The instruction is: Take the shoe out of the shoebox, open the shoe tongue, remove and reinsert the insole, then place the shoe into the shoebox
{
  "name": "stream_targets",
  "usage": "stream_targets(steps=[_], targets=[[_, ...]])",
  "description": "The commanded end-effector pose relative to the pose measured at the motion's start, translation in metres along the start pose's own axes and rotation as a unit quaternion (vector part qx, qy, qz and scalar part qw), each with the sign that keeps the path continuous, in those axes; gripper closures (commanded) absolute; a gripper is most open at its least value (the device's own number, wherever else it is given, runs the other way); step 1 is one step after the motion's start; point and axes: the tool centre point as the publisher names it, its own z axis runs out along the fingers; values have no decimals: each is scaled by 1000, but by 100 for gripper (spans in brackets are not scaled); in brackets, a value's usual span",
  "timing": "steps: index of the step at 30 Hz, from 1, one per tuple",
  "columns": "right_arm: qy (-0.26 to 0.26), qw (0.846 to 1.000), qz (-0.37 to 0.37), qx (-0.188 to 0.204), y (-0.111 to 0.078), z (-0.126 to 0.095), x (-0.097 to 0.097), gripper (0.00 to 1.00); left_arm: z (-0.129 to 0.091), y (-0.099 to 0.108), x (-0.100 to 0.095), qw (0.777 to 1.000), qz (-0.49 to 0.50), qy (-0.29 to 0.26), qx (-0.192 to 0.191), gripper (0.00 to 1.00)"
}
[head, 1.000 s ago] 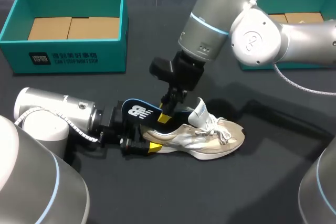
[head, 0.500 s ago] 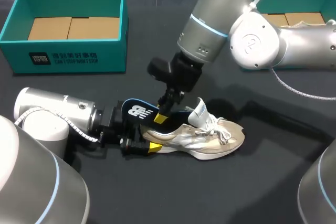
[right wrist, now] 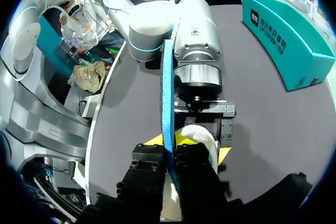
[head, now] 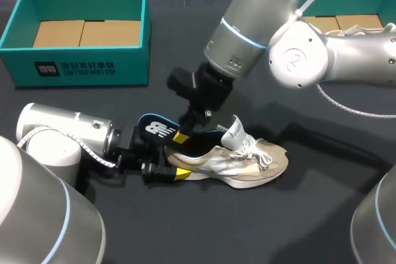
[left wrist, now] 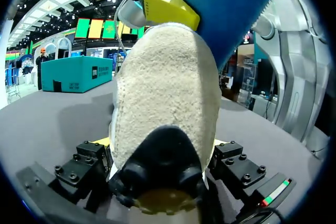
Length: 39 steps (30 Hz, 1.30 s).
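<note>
while the left gripper [head: 175, 170] clamps the heel of the shoe [head: 247, 162] on the worktop [head: 309, 221], the right gripper [head: 180, 135] pinches the blue insole [head: 153, 130], tilted partly out

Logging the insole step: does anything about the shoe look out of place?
Yes. The blue insole sticks up askew from the heel end of the shoe, only partly inside, pinched by the right pincer.

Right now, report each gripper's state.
Left gripper: shut on the beige mesh sneaker, at its heel.
Right gripper: shut on the blue foam insole.
</note>
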Motion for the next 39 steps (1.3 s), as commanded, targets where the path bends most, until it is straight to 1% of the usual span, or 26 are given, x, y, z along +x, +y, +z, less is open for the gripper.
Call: stream_targets(steps=[1, 12, 14, 16, 19, 21, 22, 36, 37, 38, 39], targets=[[-9, 1000, -9, 6, 5, -4, 6, 100, 2, 5, 0, 1000, 0, -1, 0, 100], [-9, 1000, -9, 6, 5, -4, 6, 100, 2, 5, 0, 1000, 0, -1, 0, 100], [-8, 999, -34, -15, 20, -3, 5, 100, 2, 5, 0, 1000, 0, -1, 0, 100], [-16, 998, -59, -30, 34, -11, 6, 100, 2, 5, 0, 1000, 0, -1, 0, 100], [-23, 996, -69, -48, 48, -28, 7, 100, 2, 5, 0, 1000, 0, -1, 0, 100], [-22, 993, -45, -106, 53, -46, 8, 100, 2, 5, 0, 1000, 0, -1, 0, 100], [-16, 991, -41, -125, 55, -55, 10, 100, 2, 5, 0, 1000, 0, -1, 0, 100], [-16, 991, -41, -125, 55, -55, 10, 100, 2, 5, 0, 1000, 0, -1, 0, 100], [-27, 989, -43, -136, 60, -60, 10, 100, 2, 5, 0, 1000, 0, -1, 0, 100], [-35, 989, -42, -137, 66, -69, 10, 100, 2, 5, 0, 1000, 0, -1, 0, 100], [-44, 988, -40, -146, 71, -80, 12, 100, 2, 5, 0, 1000, 0, -1, 0, 100]])
